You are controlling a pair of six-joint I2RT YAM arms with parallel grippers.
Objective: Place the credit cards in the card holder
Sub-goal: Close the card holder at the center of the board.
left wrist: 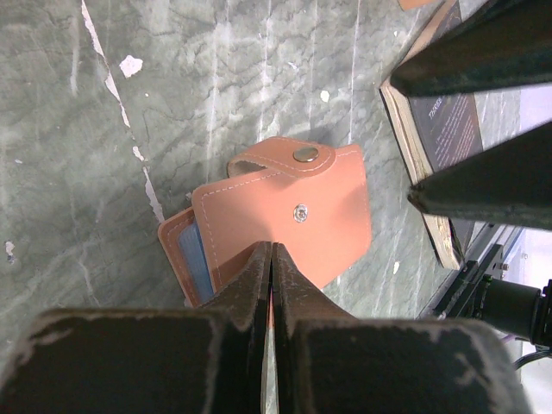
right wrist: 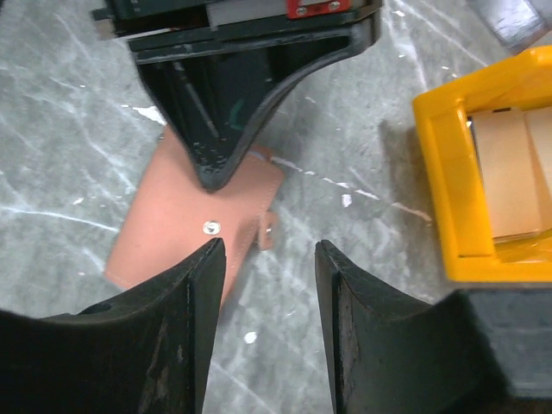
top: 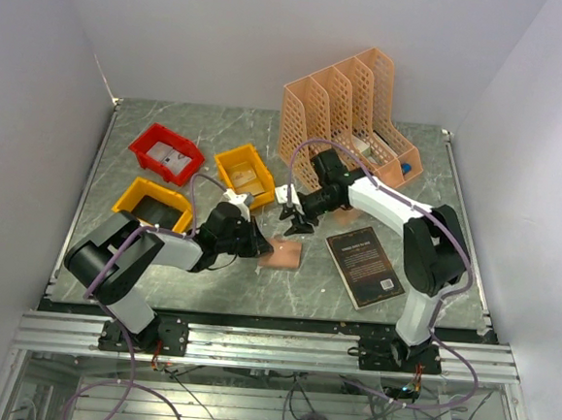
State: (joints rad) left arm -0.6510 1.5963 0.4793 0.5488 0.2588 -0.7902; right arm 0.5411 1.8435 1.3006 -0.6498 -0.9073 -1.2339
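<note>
Three plastic bins stand on the left half of the tabletop (top: 219, 127): a red bin (top: 166, 152) at the far left, a yellow bin (top: 152, 203) nearer the arms, and a second yellow bin (top: 245, 171) toward the centre. The second yellow bin holds tan credit cards (right wrist: 504, 172) lying flat. A peach lattice file organizer (top: 352, 113) stands at the far right. A black book (top: 361, 265) lies flat near the card holder (left wrist: 293, 216), on its right and apart from it. Both arms converge over the holder, and their bodies hide part of it in the overhead view.

The card holder lies near the tabletop centre with its salmon outer face up, a snap stud and a strap showing. A pale blue inner face shows at one edge under the raised upper leaf. The left end effector (left wrist: 272, 252) has its fingers pressed together, pinching that upper leaf. The right end effector (right wrist: 267, 254) is spread wide and empty, poised above the strap side of the holder without touching it.

The tabletop is grey-green with pale marbled veins and scattered white chips. Plain white walls enclose it on three sides. An aluminium rail (top: 270, 345) runs along the near edge.
</note>
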